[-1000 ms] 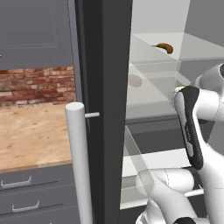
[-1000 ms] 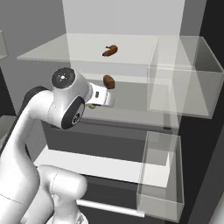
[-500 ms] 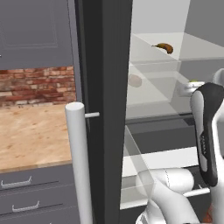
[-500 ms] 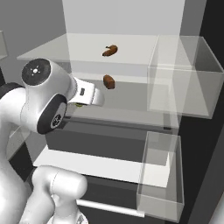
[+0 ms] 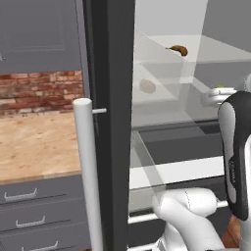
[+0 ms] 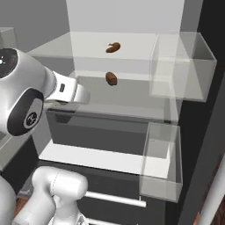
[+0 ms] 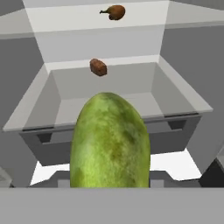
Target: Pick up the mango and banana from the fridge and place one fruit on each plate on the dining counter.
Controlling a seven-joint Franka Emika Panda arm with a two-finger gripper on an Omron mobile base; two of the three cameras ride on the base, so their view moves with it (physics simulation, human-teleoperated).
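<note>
The mango (image 7: 109,144), yellow-green and mottled, fills the lower middle of the hand view, and my gripper (image 6: 81,96) is shut on it, its fingertips hidden behind the fruit. I hold it in front of the open fridge (image 5: 111,98), off the middle glass shelf (image 6: 132,94). A chicken drumstick, brown with a thin bone end, lies on the upper shelf at the back (image 5: 179,49) (image 6: 113,47). The plates and the dining counter are out of view.
A brown oval lump (image 7: 98,67) (image 6: 111,78) lies on the middle shelf. Clear bins (image 6: 182,66) (image 6: 160,162) hang on the right. The dark door edge with its pale bar handle (image 5: 88,171) stands left of the opening, beside a wooden worktop (image 5: 39,147) over grey drawers.
My hand has drawn back out of the fridge with the mango in it, away from the brown lump. The food on the shelves has not moved.
</note>
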